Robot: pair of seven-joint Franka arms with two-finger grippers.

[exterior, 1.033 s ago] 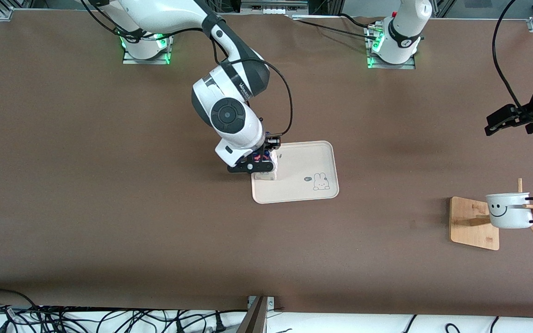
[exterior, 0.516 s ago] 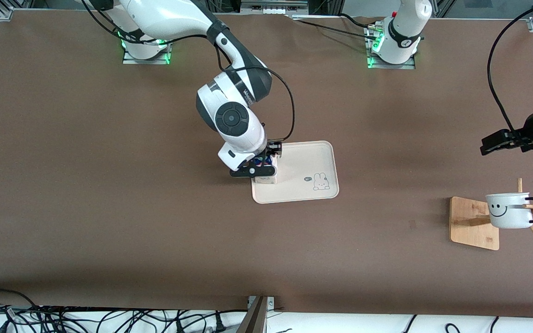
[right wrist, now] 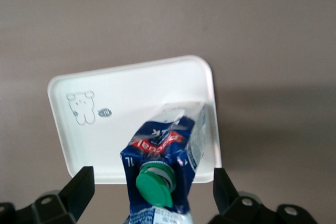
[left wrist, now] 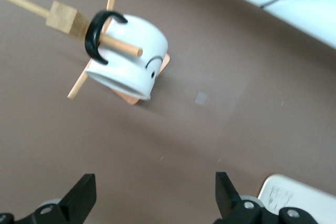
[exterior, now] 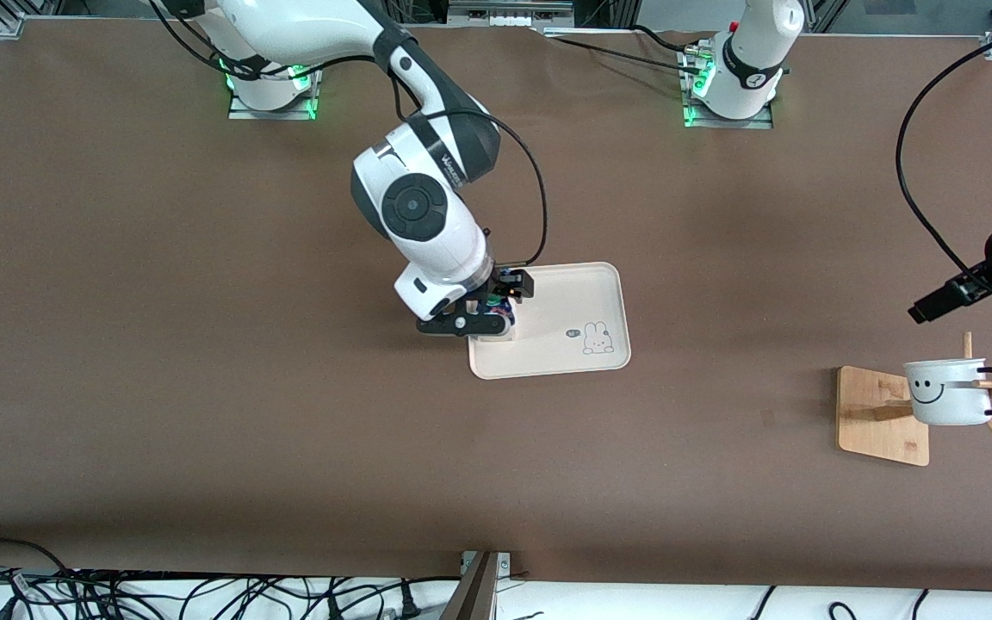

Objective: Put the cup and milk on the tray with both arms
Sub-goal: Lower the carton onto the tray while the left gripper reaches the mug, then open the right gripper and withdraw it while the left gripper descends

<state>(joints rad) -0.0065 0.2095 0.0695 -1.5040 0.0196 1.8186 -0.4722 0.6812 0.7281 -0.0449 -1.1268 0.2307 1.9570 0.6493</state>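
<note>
The milk (right wrist: 168, 150) stands on the tray (right wrist: 131, 103), at the tray's edge toward the right arm's end. My right gripper (right wrist: 152, 192) is open, a finger on each side of the carton and apart from it. In the front view the right gripper (exterior: 486, 306) hides most of the milk (exterior: 505, 325) on the tray (exterior: 586, 288). The cup (exterior: 948, 392) hangs by its handle on a peg of the wooden stand (exterior: 879, 413). My left gripper (exterior: 944, 301) is open and empty in the air above the table beside the cup (left wrist: 131, 56); the left wrist view shows the left gripper (left wrist: 155, 198) too.
The stand's pegs (left wrist: 63, 17) stick out around the cup. Cables (exterior: 117, 594) lie along the table's front edge. Brown tabletop (exterior: 289, 413) spreads between the tray and the stand.
My right gripper's fingers have spread off the milk, which now stands free on the tray. My left gripper has moved toward the cup and turned.
</note>
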